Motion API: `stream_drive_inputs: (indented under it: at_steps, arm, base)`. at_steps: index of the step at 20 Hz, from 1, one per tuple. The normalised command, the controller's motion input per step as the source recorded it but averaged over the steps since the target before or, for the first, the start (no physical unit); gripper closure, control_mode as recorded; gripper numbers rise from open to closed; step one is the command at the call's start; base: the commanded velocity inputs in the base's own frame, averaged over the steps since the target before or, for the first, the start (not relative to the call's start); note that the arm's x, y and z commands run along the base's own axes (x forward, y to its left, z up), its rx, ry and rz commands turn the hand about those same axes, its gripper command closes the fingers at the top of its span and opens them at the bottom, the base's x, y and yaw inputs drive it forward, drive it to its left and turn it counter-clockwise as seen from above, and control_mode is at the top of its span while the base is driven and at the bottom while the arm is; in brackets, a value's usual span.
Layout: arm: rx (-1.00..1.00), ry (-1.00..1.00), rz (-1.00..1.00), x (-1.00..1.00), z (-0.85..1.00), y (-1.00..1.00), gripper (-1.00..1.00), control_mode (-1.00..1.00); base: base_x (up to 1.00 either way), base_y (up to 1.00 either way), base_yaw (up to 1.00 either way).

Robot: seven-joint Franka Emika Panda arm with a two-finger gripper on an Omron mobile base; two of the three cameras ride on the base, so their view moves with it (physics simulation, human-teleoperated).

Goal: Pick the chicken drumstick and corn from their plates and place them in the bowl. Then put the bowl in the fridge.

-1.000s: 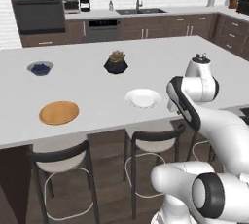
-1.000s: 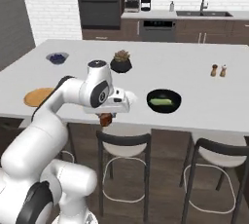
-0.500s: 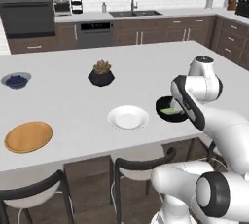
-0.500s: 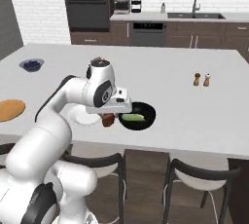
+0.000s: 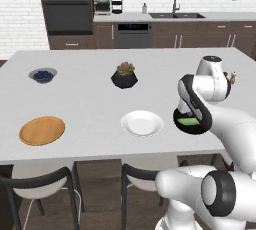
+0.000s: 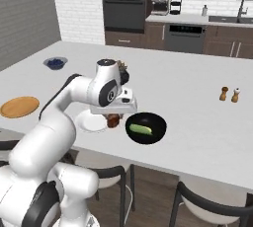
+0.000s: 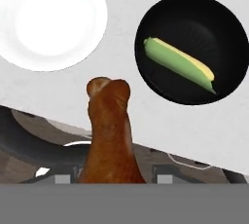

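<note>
In the hand view the chicken drumstick (image 7: 109, 135) rises from the bottom centre of the frame, bone end up, with the jaws pinching it from both sides at its lower part. In the right base view the gripper (image 6: 114, 121) sits left of centre, above the tabletop (image 6: 197, 102), with the reddish-brown drumstick showing just under it, between the white plate (image 6: 89, 123) to its left and the black bowl (image 6: 146, 128) to its right. The corn (image 7: 178, 65) lies slantwise inside the bowl, in the upper right of the hand view; the white plate takes the upper left there. In the left base view the bowl (image 5: 186, 122) sits right of centre, partly behind the arm, with the white plate (image 5: 142, 123) just beside it at centre and the orange-brown plate (image 5: 42, 130) well apart at the left. Further up that frame stand a black succulent pot (image 5: 124, 76) and, at the upper left, a small bowl of blueberries (image 5: 43, 75).
</note>
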Motion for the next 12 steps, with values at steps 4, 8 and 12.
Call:
stream_drive_inputs:
  at_steps: [4,8,12]
  arm:
    - [0.11,0.14,0.13,0.88,0.00,-0.72,1.00,-1.00]
    - [0.03,0.10,0.05,0.71,-0.06,-0.64,1.00,-1.00]
    - [0.00,0.09,0.07,0.68,-0.37,-0.30,1.00,-1.00]
  base:
    - [0.00,0.00,0.00]
    - [0.00,0.00,0.00]
    - [0.00,0.00,0.00]
